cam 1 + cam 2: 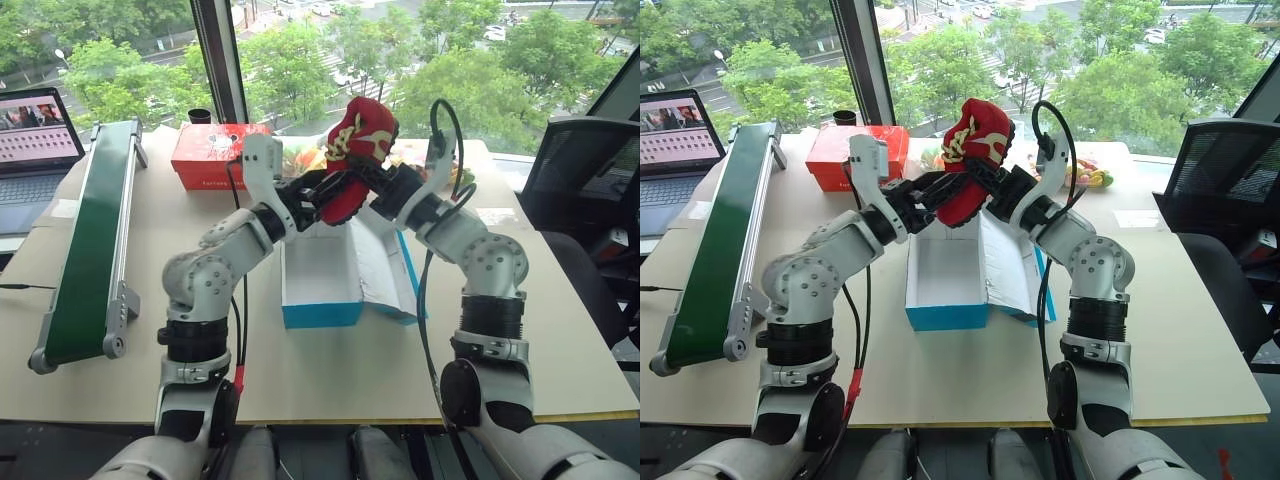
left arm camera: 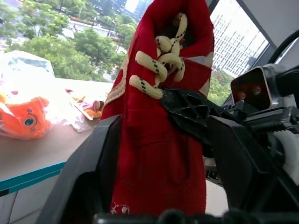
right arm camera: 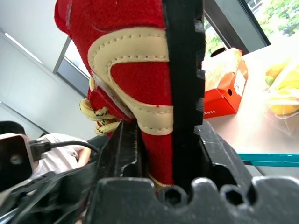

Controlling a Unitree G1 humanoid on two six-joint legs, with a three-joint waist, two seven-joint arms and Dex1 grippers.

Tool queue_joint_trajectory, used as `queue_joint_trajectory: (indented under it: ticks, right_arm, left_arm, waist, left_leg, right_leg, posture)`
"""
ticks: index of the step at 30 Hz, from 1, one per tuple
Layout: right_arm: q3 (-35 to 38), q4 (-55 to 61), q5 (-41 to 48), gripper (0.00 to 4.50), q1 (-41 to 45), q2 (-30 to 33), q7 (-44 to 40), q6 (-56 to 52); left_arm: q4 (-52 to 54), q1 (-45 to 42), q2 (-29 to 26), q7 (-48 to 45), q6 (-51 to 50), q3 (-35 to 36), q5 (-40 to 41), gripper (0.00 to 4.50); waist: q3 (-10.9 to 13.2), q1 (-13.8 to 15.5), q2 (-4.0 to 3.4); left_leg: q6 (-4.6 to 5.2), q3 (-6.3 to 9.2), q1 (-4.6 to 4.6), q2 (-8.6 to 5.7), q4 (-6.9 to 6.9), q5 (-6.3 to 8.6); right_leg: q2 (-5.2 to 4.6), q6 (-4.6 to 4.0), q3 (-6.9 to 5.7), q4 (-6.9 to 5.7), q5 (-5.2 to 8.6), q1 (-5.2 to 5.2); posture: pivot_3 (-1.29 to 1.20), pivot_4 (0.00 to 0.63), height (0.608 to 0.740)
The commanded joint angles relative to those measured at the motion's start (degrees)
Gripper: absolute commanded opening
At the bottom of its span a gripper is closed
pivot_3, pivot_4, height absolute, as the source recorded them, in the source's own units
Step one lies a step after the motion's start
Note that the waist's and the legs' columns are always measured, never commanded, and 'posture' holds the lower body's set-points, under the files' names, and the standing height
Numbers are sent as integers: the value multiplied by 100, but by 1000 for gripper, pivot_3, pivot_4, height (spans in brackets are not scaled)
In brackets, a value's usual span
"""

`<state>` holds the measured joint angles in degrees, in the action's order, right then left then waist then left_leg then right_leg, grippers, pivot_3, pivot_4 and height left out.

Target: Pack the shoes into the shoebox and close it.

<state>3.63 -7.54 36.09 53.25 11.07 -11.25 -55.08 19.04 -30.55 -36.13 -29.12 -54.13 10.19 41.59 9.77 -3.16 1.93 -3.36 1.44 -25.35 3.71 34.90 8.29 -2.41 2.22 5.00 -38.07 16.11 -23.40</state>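
Both grippers are meeting above the open blue shoebox (image 1: 320, 285): right gripper (image 1: 352, 192) is clamping a red shoe (image 1: 358, 150), left gripper (image 1: 322, 190) is standing spread alongside. Nothing is packed; lid remains open.

Both arms reach forward and angle inward, forearms meeting at 12 o'clock. The right end effector (image 1: 352, 192) is clamped with its fingers (image 3: 184, 93) pressed tight. The left end effector (image 1: 322, 195), at 9 o'clock of the right, has its fingers (image 2: 100, 154) spread wide.
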Motion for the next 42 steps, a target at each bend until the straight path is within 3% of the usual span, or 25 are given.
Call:
queue_joint_trajectory:
  ticks: [1, 4, 20, 23, 25, 33, 42]
  right_arm:
    - [-578, 65, -220, 699, 297, 79, -21, -989]
    - [-658, -268, -345, 699, 298, 14, 2, -1433]
    - [-1633, -491, -1875, 699, -231, 360, -188, -942]
    - [-1522, -547, -1956, 699, -318, 271, -164, -938]
    - [-1384, -554, -1965, 1675, -352, 177, -118, -951]
    - [-1257, -328, -2251, 4322, -295, -34, -8, -642]
    - [-1080, -66, -2389, 4421, 95, -225, 5, -325]
  left_arm:
    - [247, 210, -498, -586, 490, -416, -465, 4500]
    - [229, 254, -536, -667, 644, -549, -606, 4500]
    - [234, 145, -197, -626, 744, -677, -850, 4500]
    - [225, 87, -180, -656, 735, -683, -878, 4500]
    - [227, 50, -175, -667, 725, -679, -889, 4500]
    - [214, 25, -183, -721, 716, -678, -918, 4500]
    - [175, -27, -239, -786, 672, -614, -994, 4500]
  waist:
    - [0, 35, 0]
    - [0, 98, 0]
    - [0, 59, 0]
    - [0, 60, 1]
    - [-1, 61, 1]
    - [-1, 60, 1]
    - [-1, 59, 1]
  left_leg:
    - [0, 0, 0, 0, 1, 0]
    - [0, 0, 0, 0, 5, 0]
    - [0, -1, -13, 1, 6, 0]
    - [0, -1, -11, 1, 9, 0]
    - [1, 0, -6, 1, 11, 0]
    - [1, 0, 6, 0, 5, 0]
    - [1, 0, 5, 0, 6, 0]
  right_leg:
    - [0, 0, 0, 2, 0, 1]
    - [0, -1, -2, 1, 0, 3]
    - [0, -1, 0, -1, 1, -10]
    - [0, 0, 0, 0, 1, -6]
    - [0, 0, -1, -1, 1, -1]
    - [0, 0, 0, 1, 1, 8]
    - [0, 0, -1, 0, 1, 8]
  posture:
    - [0, 150, 739]
    - [0, 150, 739]
    - [0, 150, 739]
    - [0, 150, 739]
    - [0, 150, 739]
    - [0, 150, 739]
    - [0, 150, 739]
